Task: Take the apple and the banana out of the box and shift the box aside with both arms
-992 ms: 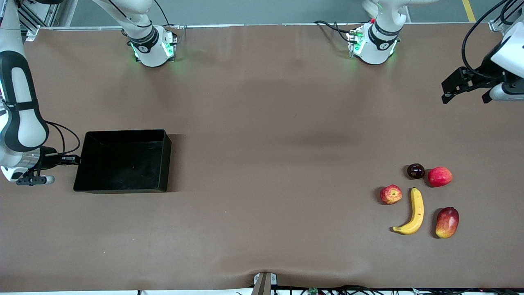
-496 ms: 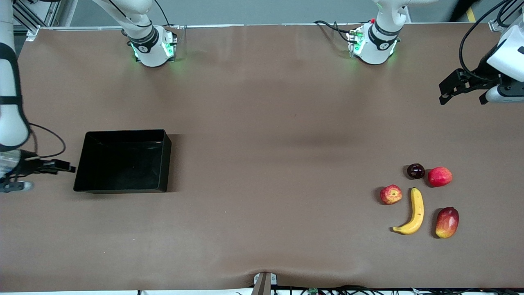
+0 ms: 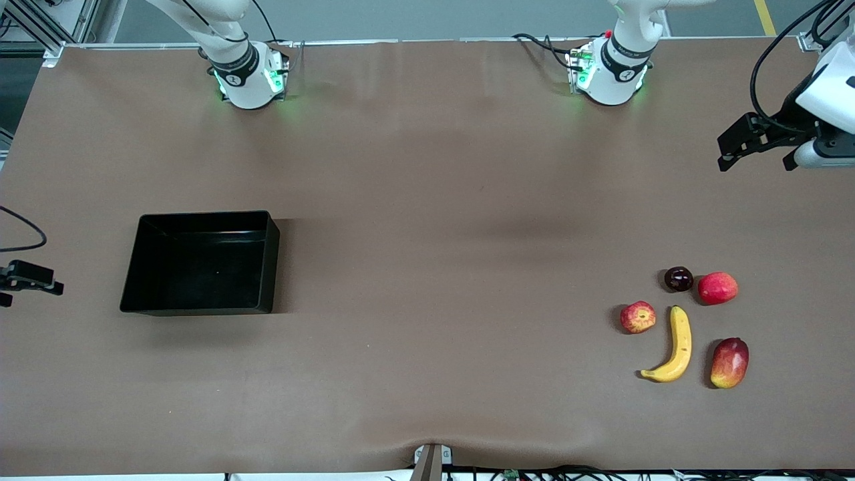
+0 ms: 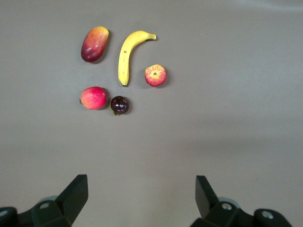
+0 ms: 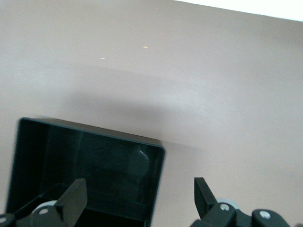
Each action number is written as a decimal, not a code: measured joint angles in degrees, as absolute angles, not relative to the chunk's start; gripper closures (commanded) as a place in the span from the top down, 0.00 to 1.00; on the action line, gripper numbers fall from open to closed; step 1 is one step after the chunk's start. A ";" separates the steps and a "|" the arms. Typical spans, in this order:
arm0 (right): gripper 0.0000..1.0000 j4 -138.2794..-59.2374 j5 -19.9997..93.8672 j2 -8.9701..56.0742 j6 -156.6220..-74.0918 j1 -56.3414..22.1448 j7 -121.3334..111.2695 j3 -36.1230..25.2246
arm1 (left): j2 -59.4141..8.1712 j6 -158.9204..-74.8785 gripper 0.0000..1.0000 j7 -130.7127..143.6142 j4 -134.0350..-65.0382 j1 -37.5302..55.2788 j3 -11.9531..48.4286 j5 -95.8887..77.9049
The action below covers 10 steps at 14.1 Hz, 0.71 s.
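- At the right arm's end of the bench, the box (image 3: 200,264) sits empty; right pincer (image 5: 137,198) gapes, holding nothing
- Left pincer (image 3: 758,143) spread wide, empty, waits
- Apple (image 3: 638,316), banana (image 3: 671,354) out: best retreat clear without nudging the box

A broad table (image 3: 427,220) covered in matte brown sheeting fills nearly the whole front view, with faint creases and soft darker shadow bands across its middle. Along its top edge runs a pale metal rail (image 3: 427,41), and above that a strip of grey floor (image 3: 434,17) with a yellow painted line (image 3: 765,17). Aluminium framing (image 3: 37,23) stands at one upper corner. Dark cables (image 3: 534,473) trail along the table's near edge. The lighting is even and diffuse.
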State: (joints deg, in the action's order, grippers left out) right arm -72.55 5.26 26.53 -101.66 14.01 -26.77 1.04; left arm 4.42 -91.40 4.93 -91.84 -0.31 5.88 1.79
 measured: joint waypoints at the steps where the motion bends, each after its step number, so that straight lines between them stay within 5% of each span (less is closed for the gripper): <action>1: 1.00 -72.24 5.22 25.48 -100.69 12.74 -24.22 1.05 | 4.66 -91.40 1.00 4.88 -91.88 -0.49 5.80 1.79; 10: 1.00 -73.88 3.40 12.69 -83.24 2.73 -3.48 1.32 | 5.06 -91.40 1.00 4.92 -92.37 -0.66 5.76 1.79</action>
State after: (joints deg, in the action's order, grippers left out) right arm -73.88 3.40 12.69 -83.24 2.73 -3.48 1.32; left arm 5.06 -91.40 4.92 -92.37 -0.66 5.76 1.79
